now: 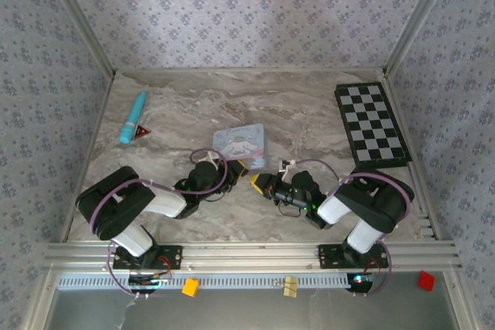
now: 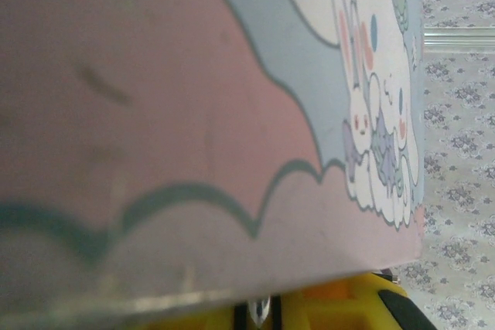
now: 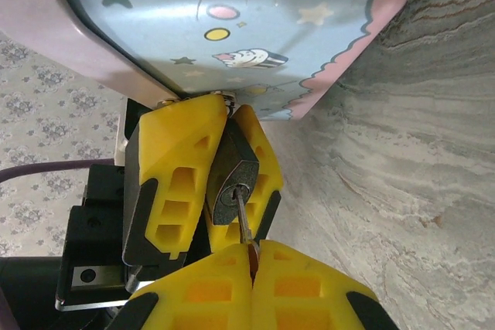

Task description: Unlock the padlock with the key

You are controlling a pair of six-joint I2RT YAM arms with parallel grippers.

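From the right wrist, the padlock (image 3: 230, 179) shows little more than its keyhole end. Its sides are covered by yellow fingers (image 3: 174, 183), and its shackle end runs up toward the edge of the pastel tin (image 3: 232, 21), where it cannot be made out. Of the key (image 3: 244, 226), a thin metal shaft is visible; its head is buried between the pads. In the left wrist view the tin sits so close that it blurs, the yellow fingertips are cut off at the bottom edge, and a small metal piece between them is too unclear to name. From above, the padlock is too small and too crowded by both arms to pick out.

The left end effector (image 1: 241, 166) is narrow, clamped on the padlock's body just in front of the tin's near side, above the marble desk (image 3: 418, 152). The right end effector (image 3: 253, 256) is closed tight on the key, directly facing the padlock, with the shaft's tip in the keyhole.
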